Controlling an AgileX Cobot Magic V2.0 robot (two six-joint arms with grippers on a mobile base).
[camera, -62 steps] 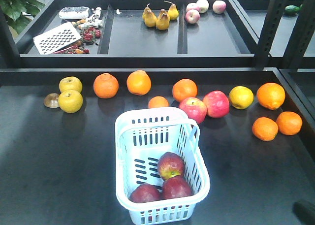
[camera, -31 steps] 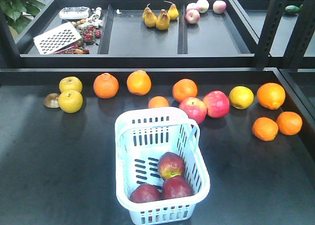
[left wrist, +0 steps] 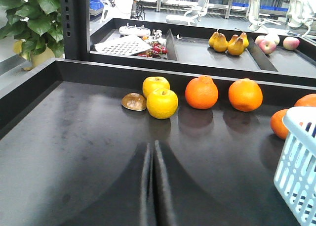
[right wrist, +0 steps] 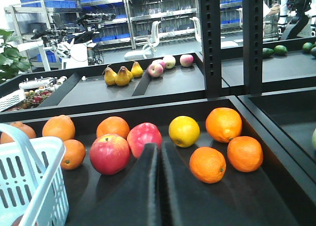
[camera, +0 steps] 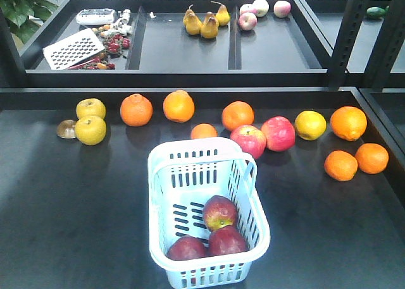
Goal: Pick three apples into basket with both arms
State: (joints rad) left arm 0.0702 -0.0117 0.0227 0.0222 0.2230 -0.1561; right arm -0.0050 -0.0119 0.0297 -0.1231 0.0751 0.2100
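With three dark maroon apples (camera: pixel 209 232) already lying together at the near end of the pale blue basket (camera: pixel 161 175), I am judging that the picking is done and the step in hand is only the retreat and settling of the arms. One apple is sitting a little farther in, showing its yellow-green patch, and the other two are resting side by side against the near wall, touching each other. From the front view neither arm is showing over the table at all. The left gripper (left wrist: pixel 152 186) is appearing in its own wrist camera with its two dark fingers pressed together, nothing between them, pointing toward the yellow apples (left wrist: pixel 161 102) and the oranges (left wrist: pixel 201 92) at the back of the dark table (left wrist: pixel 74 152), with a corner of the basket just at the right edge. The right gripper (right wrist: pixel 159 186) is likewise closed on nothing, aiming at the pinkish-red apples (right wrist: pixel 126 147) and the yellow fruit (right wrist: pixel 184 131), the basket's handle and wall lying off to its left. To finish well, I would say both arms should be holding low and clear of the basket rim and its swing handle, keeping the fingers together, and staying well apart from the loose fruit in the row so nothing gets nudged and set rolling.
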